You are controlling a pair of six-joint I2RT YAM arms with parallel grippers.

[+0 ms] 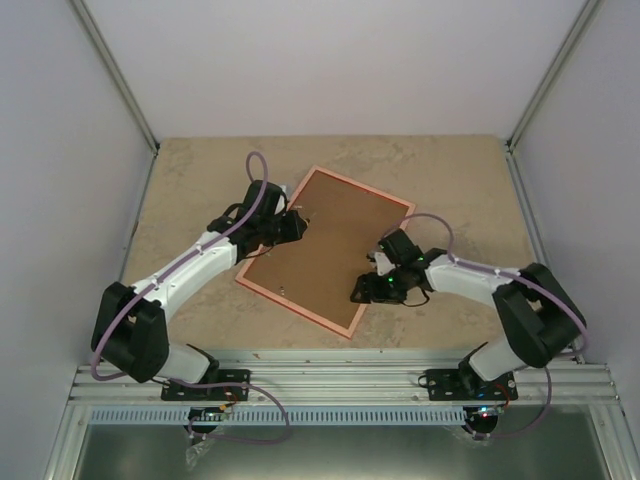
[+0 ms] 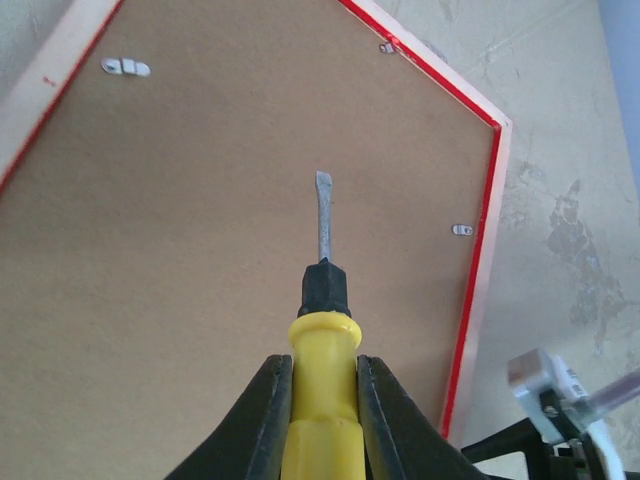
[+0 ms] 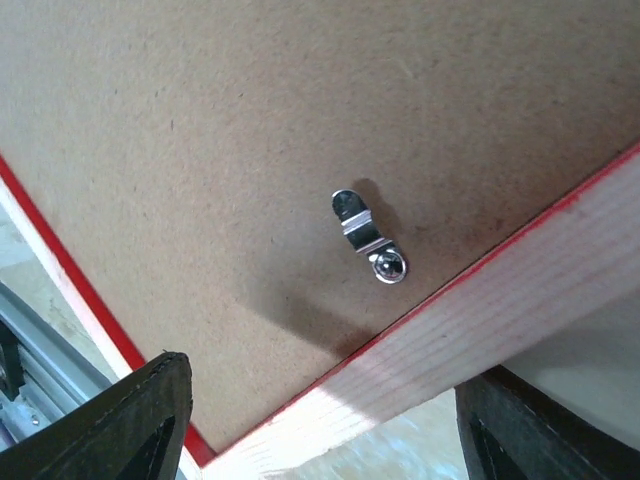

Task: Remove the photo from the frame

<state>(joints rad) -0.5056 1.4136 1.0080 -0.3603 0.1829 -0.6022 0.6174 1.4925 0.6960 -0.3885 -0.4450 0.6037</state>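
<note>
Now, from above, the frame (image 1: 325,250) lies face down and at an angle on the table (image 1: 200,170), with its brown back up. The photo is not seen. I judge that it sits under this back, inside the frame. The left tool (image 1: 291,226) is over the far left part of the back, and the right tool (image 1: 368,288) is at the near right edge.

In the left wrist view, the left tool is closed on the yellow handle of a screwdriver (image 2: 322,300). The flat blade points out over the board (image 2: 180,250); whether its tip touches the board I cannot tell. Three small metal clips (image 2: 461,230) show along the red rim. The step in hand is, I think, to turn these clips aside so that the board can come out. For this the blade should meet a clip from the side, low and flat, and push it round gently without digging into the board.

In the right wrist view, the right tool has its fingers (image 3: 140,420) wide apart and holds nothing. One clip (image 3: 365,237) lies just beside the rim, near a corner. I judge that this tool should press the rim down, so the frame does not slide while the screwdriver pushes.
</note>
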